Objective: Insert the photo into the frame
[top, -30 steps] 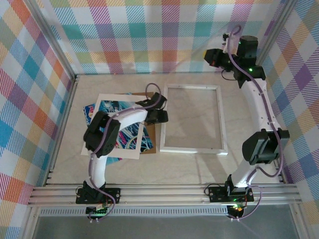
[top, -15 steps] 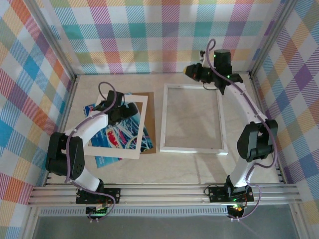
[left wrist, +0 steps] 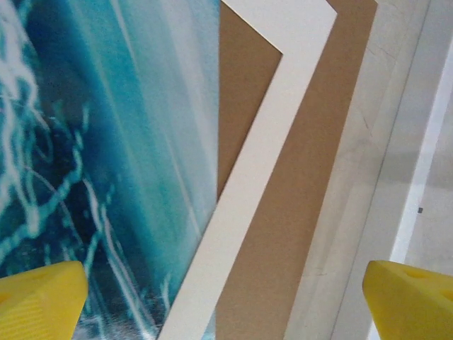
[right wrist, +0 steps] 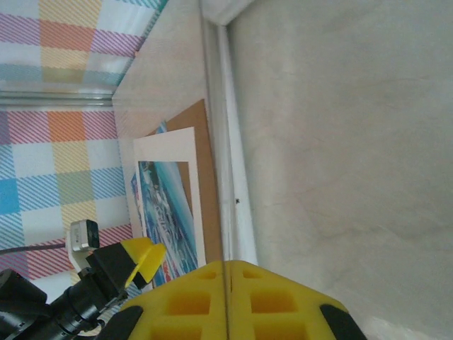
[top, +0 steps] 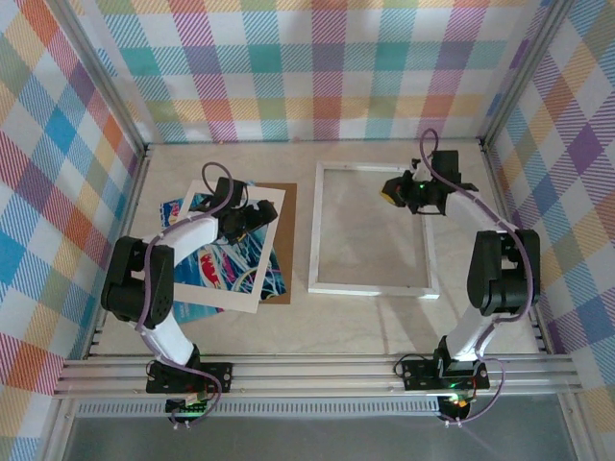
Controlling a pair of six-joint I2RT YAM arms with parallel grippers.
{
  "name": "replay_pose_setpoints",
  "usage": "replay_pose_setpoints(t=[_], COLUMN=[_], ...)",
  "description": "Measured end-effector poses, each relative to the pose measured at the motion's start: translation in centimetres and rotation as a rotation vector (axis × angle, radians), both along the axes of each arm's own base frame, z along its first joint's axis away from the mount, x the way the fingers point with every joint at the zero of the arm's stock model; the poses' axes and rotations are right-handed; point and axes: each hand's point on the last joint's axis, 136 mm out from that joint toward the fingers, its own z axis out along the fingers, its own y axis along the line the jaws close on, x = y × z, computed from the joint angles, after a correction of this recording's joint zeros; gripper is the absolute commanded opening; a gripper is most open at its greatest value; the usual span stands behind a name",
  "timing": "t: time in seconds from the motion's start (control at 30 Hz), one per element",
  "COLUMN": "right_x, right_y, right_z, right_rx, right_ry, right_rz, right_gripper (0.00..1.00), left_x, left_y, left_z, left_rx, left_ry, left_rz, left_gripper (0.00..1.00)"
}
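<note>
Because the photo (top: 226, 269) is a thin print, it will likely be light and bendy, easy to crease and awkward to pinch while it lies flat. It sits at the left of the table (top: 365, 327), on the brown backing board (top: 286, 240) and under the cream mat (top: 269, 252), whose border covers most of its edges; its left corners poke out past the mat. I judge that the mat has to come off first, and the print should then be taken gently by a free corner or edge.

The left gripper (top: 255, 216) hovers over the mat's upper right part. In the left wrist view its yellow fingertips (left wrist: 39, 304) stand wide apart with nothing between them, and I can make out no contact.

Just right of the board, the frame (top: 370, 286) lies flat with the tabletop showing through its middle; the photo is not in it. Over its upper right part hangs the right gripper (top: 392, 192). The right wrist view shows its yellow pads (right wrist: 184, 304) pressed together, gripping nothing.
</note>
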Motion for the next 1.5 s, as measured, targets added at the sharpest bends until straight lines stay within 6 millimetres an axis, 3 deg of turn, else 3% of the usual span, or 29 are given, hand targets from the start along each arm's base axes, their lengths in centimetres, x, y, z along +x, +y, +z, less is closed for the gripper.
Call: replay_pose_setpoints(t=[0.37, 0.73, 1.1, 1.5], right_x=[-1.8, -2.6, -2.2, -3.0], right_y=[-0.2, -0.9, -3.5, -4.3], right_z=[-1.8, -4.1, -4.8, -5.8], right_rx=[-0.074, -0.131, -0.183, -0.234], right_ry=[-0.075, -0.091, -0.099, -0.084], right_rz=[0.101, 0.123, 0.091, 0.116], right_gripper=[0.0, 0.0, 0.0, 0.0], left_x=[0.9, 0.7, 1.8, 2.2], left_y=[-4.1, -4.8, -6.8, -7.6], left_z=[-0.4, -0.9, -1.1, -0.9], left_rx=[-0.006, -0.002, -0.003, -0.005], left_ry=[0.001, 0.011, 0.007, 0.002], left_rz=[-0.083, -0.096, -0.126, -0.138], left_gripper=[1.0, 1.0, 1.0, 1.0])
